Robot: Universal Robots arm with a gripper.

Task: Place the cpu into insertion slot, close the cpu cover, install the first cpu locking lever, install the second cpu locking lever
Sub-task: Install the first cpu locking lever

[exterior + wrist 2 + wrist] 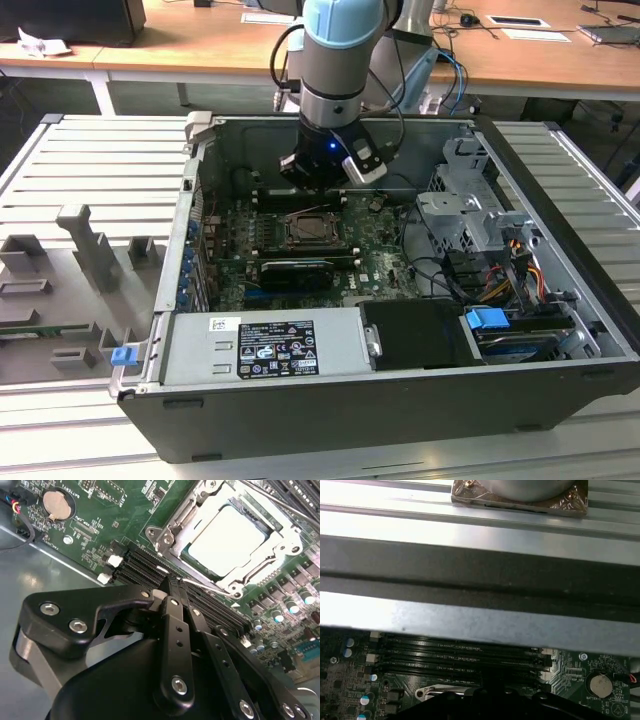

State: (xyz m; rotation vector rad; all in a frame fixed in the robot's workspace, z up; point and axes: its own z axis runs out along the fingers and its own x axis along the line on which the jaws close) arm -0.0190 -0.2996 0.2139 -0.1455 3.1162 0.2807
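Silver-beige and flat, the cpu (227,540) already sits inside the insertion slot (190,562), and you can see the cpu cover (260,567) lying down around it, with the chip showing through its big square window. Your gripper (175,582) is just beside the slot, over the long black memory slots (145,567). Its two black fingers (172,615) are pressed close together, and the tips sit next to a thin silver wire, a locking lever (205,586), that runs along the near edge of the cover. A second lever (280,502) lies across the far side of the slot.

Near the slot, on the green board (105,515), you can spot a round coin battery (56,505).

From the exterior view, your arm (335,70) reaches down into the open computer case (560,230), and the gripper (318,185) hangs just behind the slot (310,228). A grey power supply (265,345) sits at the front of the case, well apart from the slot.
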